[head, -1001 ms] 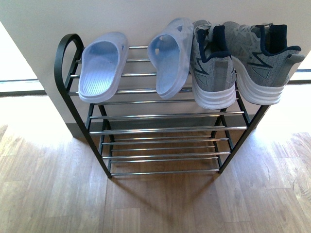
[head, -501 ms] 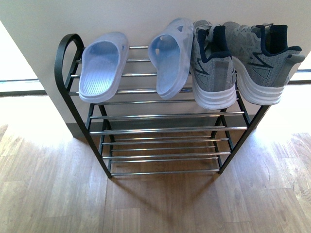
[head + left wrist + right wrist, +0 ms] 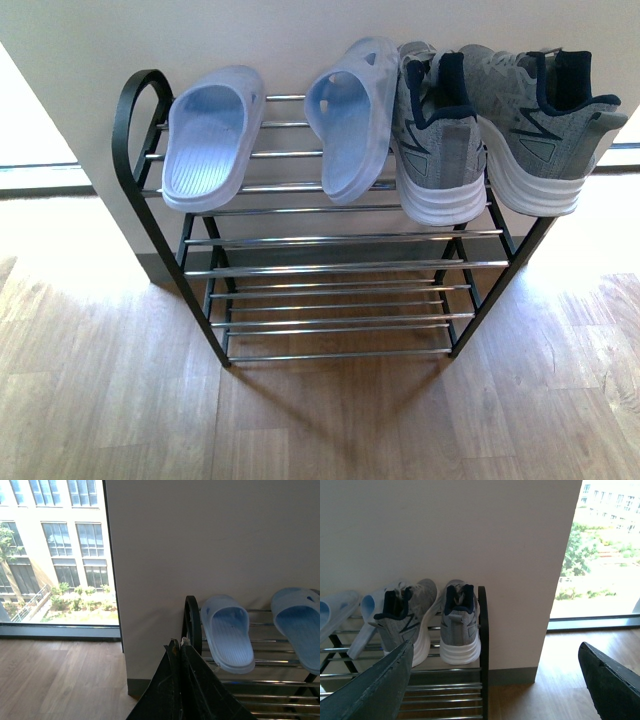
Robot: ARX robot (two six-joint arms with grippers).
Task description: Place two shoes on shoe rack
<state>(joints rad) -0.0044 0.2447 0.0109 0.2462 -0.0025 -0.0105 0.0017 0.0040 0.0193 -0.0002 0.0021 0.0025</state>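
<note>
Grey sneakers, blue slides atop rack | left claw clenched | right claw released

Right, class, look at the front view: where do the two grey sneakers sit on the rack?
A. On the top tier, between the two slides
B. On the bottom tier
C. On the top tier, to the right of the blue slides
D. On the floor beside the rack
C: both grey sneakers rest on the shoe rack's top rods, right of both blue slides.
</note>
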